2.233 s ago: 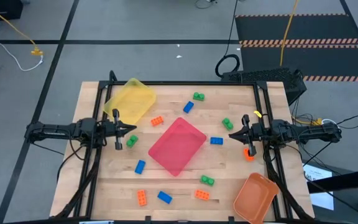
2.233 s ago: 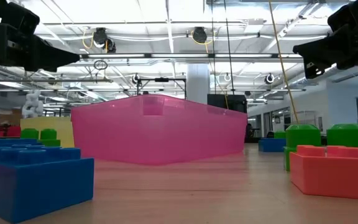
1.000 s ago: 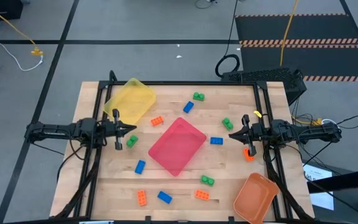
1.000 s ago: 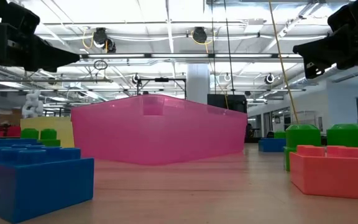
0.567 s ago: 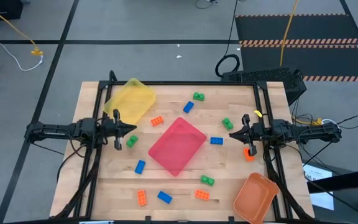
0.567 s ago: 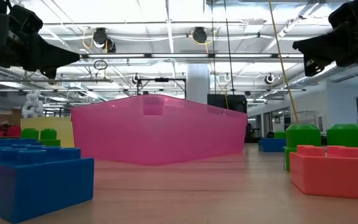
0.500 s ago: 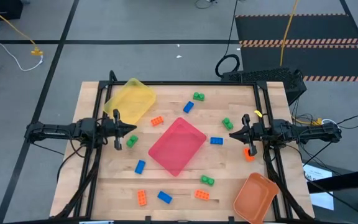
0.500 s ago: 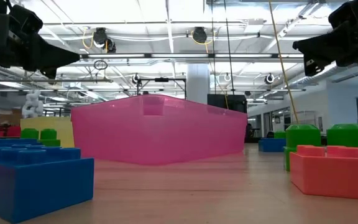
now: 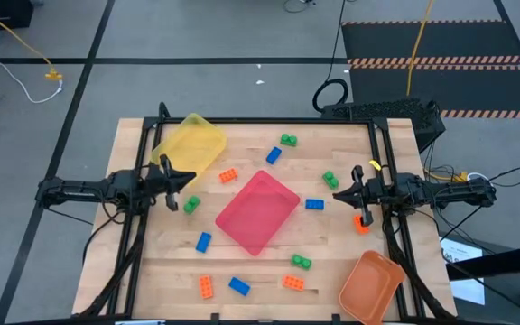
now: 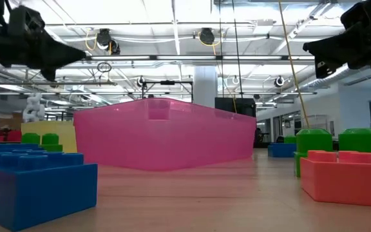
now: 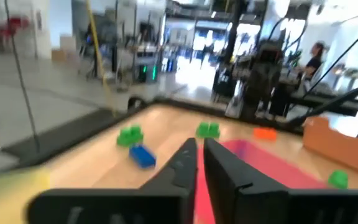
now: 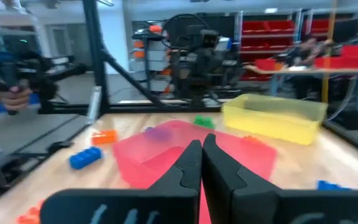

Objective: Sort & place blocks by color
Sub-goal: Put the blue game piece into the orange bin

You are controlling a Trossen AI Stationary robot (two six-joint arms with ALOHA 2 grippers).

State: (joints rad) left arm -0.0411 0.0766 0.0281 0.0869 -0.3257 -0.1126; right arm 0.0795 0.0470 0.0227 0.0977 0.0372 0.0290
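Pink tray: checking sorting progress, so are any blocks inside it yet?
No. In the high view the pink tray holds nothing, and the blocks lie scattered on the table around it.

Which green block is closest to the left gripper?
The green block just beside the left gripper, below the yellow tray. The other greens lie farther right.

Pale wooden butcher-block table (image 9: 152, 271), framed by black rails. Carries a pink-red plastic tray (image 9: 257, 211) at the middle, a yellow plastic tray (image 9: 190, 144) at the far left corner, an orange plastic tray (image 9: 371, 285) at the near right corner. Scattered between them, directly on the wood, small studded plastic bricks (image 9: 203, 241) in blue, green and orange.
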